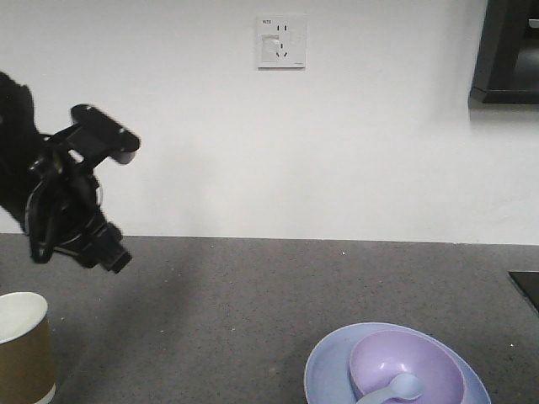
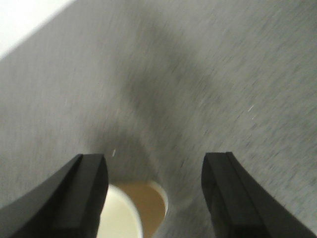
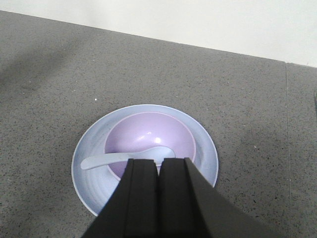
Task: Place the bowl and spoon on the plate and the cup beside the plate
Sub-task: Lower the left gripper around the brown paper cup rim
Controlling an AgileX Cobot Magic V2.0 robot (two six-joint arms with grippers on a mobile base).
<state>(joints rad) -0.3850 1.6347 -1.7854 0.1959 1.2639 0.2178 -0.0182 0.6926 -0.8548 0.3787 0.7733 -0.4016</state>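
The light blue plate (image 1: 327, 364) lies at the front right of the dark counter, with the lavender bowl (image 1: 408, 362) standing in it. The pale blue spoon (image 1: 397, 389) rests with its scoop in the bowl. From the right wrist, the plate (image 3: 204, 154), bowl (image 3: 148, 133) and spoon (image 3: 113, 159) lie just beyond my right gripper (image 3: 158, 161), which is shut and empty. The brown cup (image 1: 21, 345) stands upright at the front left. My left gripper (image 1: 114, 257) hangs open above and behind it. In the blurred left wrist view the cup (image 2: 148, 203) sits below my open left gripper (image 2: 154, 163), apart from both fingers.
A white wall with a socket (image 1: 281, 40) runs along the back of the counter. A dark object (image 1: 526, 286) sits at the right edge. A seam (image 3: 287, 148) crosses the counter to the right of the plate.
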